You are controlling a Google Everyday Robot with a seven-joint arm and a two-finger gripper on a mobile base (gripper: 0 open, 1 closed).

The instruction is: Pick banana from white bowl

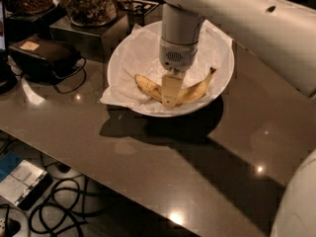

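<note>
A curved yellow banana with brown speckles lies in the front part of the wide white bowl, which is lined with crumpled white paper. Its dark stem tip points up to the right. My gripper comes straight down from the white arm and sits at the middle of the banana, with a pale finger covering the fruit there. The banana rests in the bowl.
Glass jars of snacks stand on a metal box at the back left. A dark pouch with a cable lies left of the bowl. The brown table has its front edge near, with cables and a device on the floor below.
</note>
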